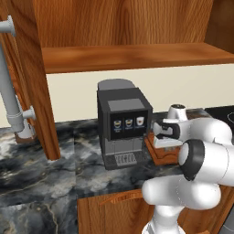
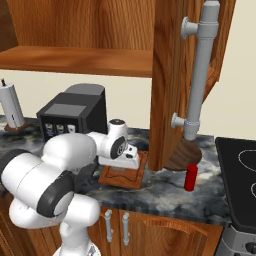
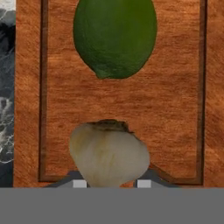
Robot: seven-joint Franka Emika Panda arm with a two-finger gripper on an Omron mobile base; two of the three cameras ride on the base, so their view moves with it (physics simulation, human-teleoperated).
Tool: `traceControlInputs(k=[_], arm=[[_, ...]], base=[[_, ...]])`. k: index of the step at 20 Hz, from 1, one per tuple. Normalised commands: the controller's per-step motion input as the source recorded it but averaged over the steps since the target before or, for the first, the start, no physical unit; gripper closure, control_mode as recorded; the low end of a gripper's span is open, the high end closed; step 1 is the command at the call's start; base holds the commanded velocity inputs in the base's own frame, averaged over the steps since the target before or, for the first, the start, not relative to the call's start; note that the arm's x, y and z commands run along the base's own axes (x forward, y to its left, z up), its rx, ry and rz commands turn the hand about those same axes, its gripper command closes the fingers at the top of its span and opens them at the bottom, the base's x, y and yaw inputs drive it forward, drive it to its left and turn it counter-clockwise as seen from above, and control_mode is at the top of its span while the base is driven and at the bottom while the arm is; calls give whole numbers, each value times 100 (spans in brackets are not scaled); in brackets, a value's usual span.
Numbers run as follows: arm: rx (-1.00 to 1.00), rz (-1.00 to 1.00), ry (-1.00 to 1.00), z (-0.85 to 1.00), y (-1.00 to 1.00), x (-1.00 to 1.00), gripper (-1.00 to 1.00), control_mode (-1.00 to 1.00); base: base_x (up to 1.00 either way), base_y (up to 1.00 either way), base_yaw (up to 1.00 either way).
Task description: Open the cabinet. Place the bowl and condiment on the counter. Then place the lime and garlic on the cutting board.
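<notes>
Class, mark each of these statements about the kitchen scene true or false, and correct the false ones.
1. The lime lies on the cutting board. True.
2. The garlic sits in the bowl. False: it is over the cutting board, between the fingers.
3. The condiment stands on the counter. True.
4. The cabinet is closed. False: its doors stand open.

Kitchen: coffee machine, stove
</notes>
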Motion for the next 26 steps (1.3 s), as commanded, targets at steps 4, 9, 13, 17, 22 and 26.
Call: traceControlInputs(k=[4, 9, 13, 17, 22, 26], arm=[[0, 2, 0, -22, 0, 21, 100, -100], [0, 0, 0, -3, 0, 1, -100, -100], [0, 0, -2, 8, 0, 0, -100, -100], [-7, 0, -3, 60, 4, 0, -100, -100], [-16, 2, -9, 84, 36, -34, -100, -100], [-24, 0, -23, 76, 44, -68, -100, -100]], base=[[0, 0, 0], [0, 0, 0], [0, 0, 0], [0, 0, 0], [0, 0, 0], [0, 0, 0]])
